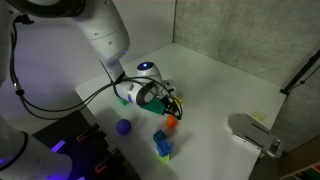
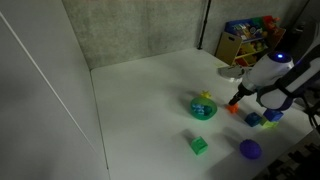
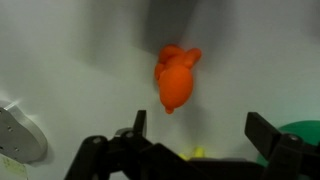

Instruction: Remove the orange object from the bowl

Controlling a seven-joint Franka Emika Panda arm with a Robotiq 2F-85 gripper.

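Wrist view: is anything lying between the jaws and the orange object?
No. In the wrist view only bare white table shows between the gripper's open jaws and the orange object, which lies just ahead of them.

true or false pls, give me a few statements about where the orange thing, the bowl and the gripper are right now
1. The orange object lies inside the bowl. False: it lies on the white table, outside the bowl and beside it.
2. The gripper is open, with nothing between its fingers. True.
3. A yellow piece sits in the bowl. False: it lies on the table, just beside the bowl.
4. The purple ball is in the bowl too. False: it rests on the table, apart from the bowl.
5. The green block is stacked on the orange object. False: it lies alone on the table, on the bowl's near side in an exterior view.
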